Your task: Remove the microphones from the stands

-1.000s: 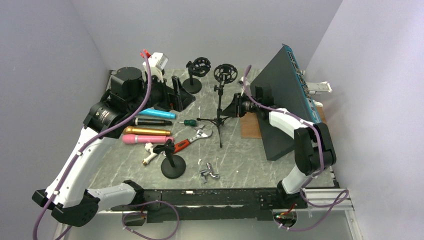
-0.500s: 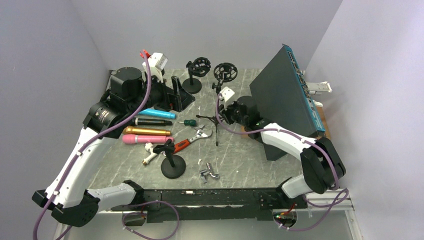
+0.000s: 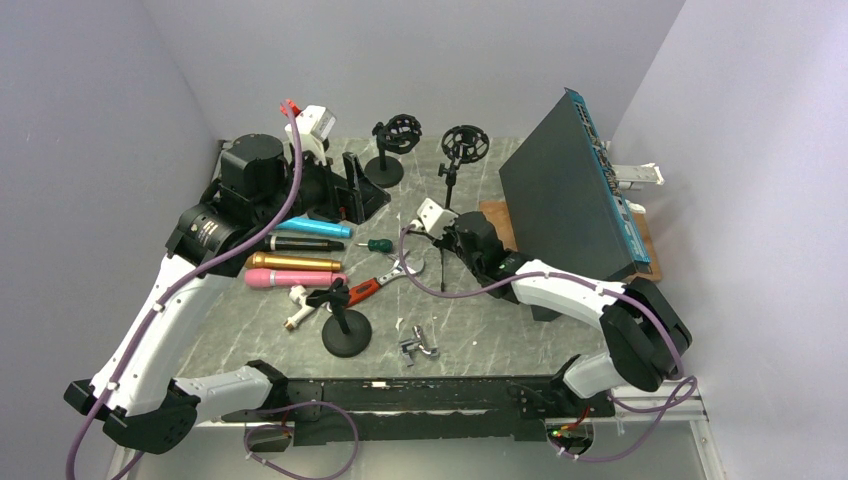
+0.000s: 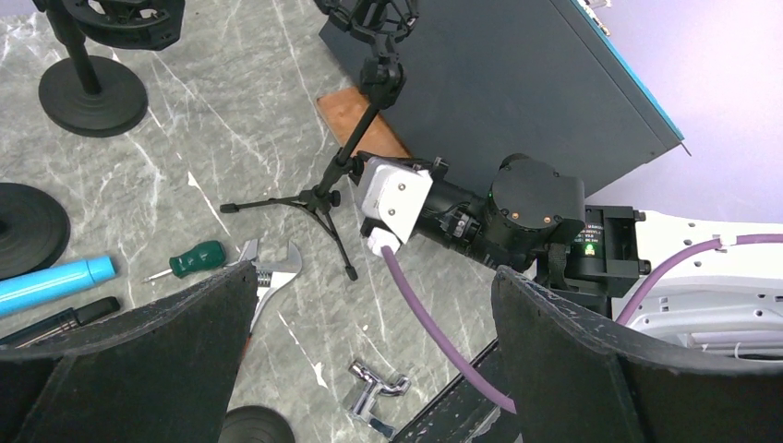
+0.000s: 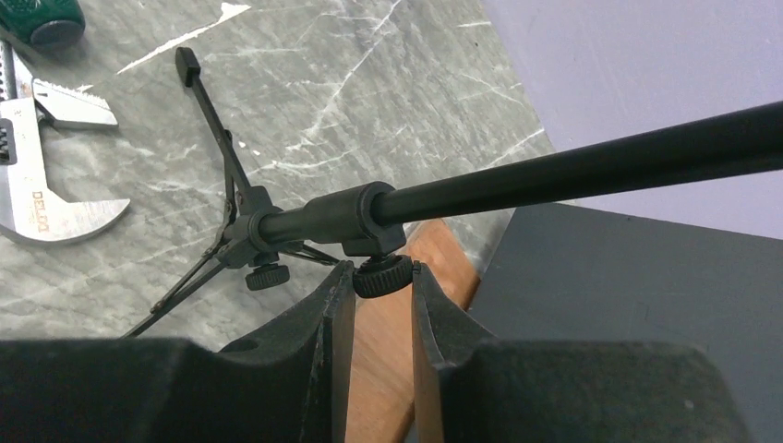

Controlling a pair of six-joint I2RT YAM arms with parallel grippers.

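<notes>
The right arm (image 3: 560,285) has swung round at the stand (image 3: 449,185), which has shifted a little. The right gripper (image 5: 380,277) is clamped on the stand's knob (image 5: 383,268). The left gripper (image 4: 369,309) stands wide apart, empty. The shock mount (image 3: 465,143) holds no microphone; four mics (image 3: 293,262) lie loose at left. This looks like loosening, not yet removal.

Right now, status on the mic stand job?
Left hand open, held high. Right hand pinching the clamp knob on the tripod stand. Shock mount on top looks empty; wrench lies near the legs.
</notes>
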